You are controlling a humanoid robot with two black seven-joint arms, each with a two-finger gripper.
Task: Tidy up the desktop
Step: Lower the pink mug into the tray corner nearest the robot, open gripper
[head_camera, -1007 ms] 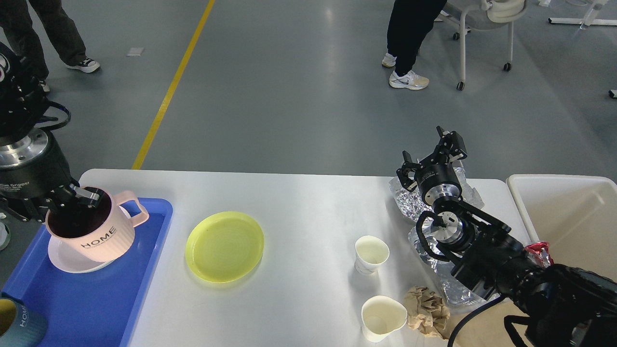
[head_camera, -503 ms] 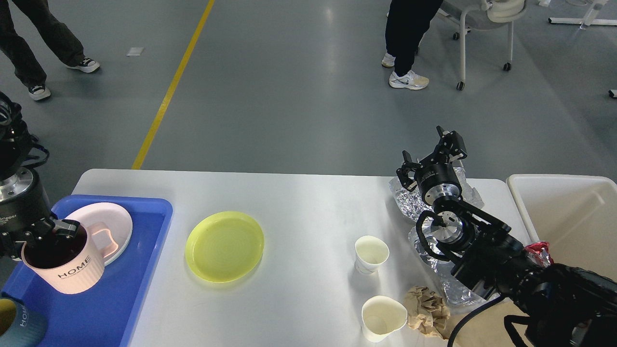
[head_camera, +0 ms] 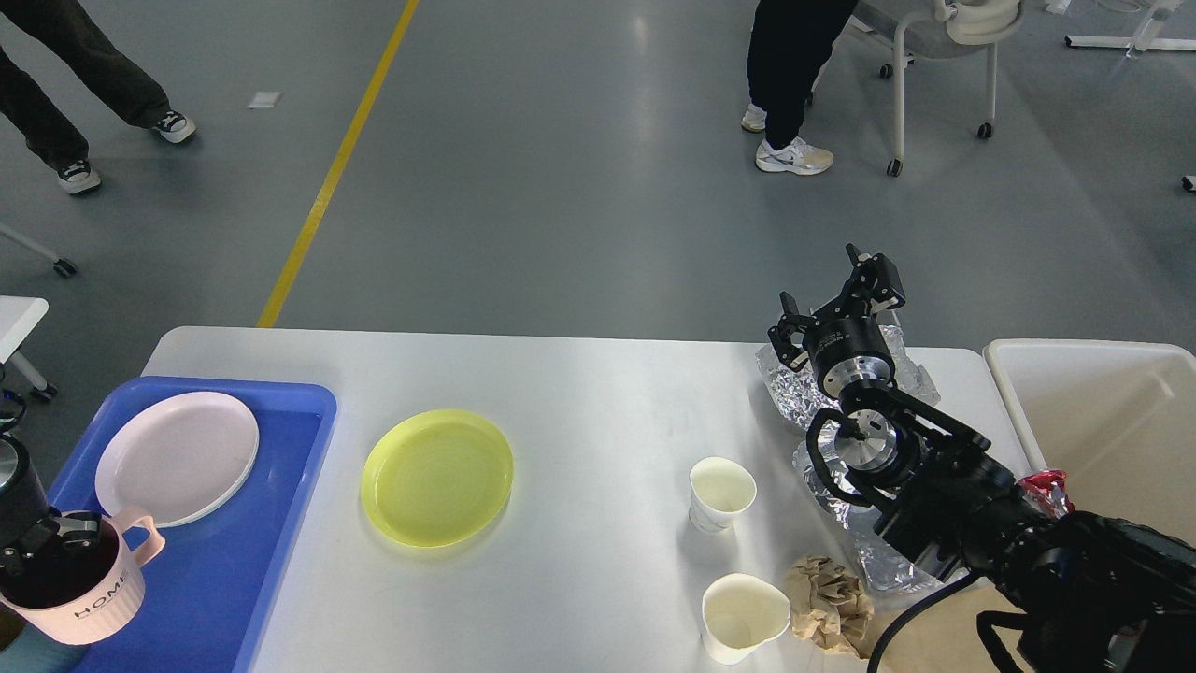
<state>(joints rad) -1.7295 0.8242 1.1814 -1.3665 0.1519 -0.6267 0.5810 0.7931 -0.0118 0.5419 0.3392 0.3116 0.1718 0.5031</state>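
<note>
The white desktop (head_camera: 598, 393) carries a yellow plate (head_camera: 436, 477), two paper cups (head_camera: 721, 494) (head_camera: 743, 617), a crumpled brown paper ball (head_camera: 827, 603) and crinkled foil (head_camera: 794, 393). On its left end, a blue tray (head_camera: 271, 523) holds a pink plate (head_camera: 177, 458). My left gripper (head_camera: 47, 545) is at the tray's near-left corner, shut on the rim of a pink "HOME" mug (head_camera: 79, 594). Just below the mug, part of a teal mug (head_camera: 33, 654) shows. My right gripper (head_camera: 836, 299) hangs open over the foil at the far right, holding nothing.
An off-white bin (head_camera: 1103, 421) stands off the table's right end, and a red wrapper (head_camera: 1045, 486) lies by its near-left rim beside my right arm. People and a wheeled chair (head_camera: 934, 56) are on the floor beyond the table. A small white table corner (head_camera: 19, 313) shows at far left.
My left gripper has carried the pink mug off the pink plate, toward me and leftward, to the tray's near-left corner. The right arm has not moved.
</note>
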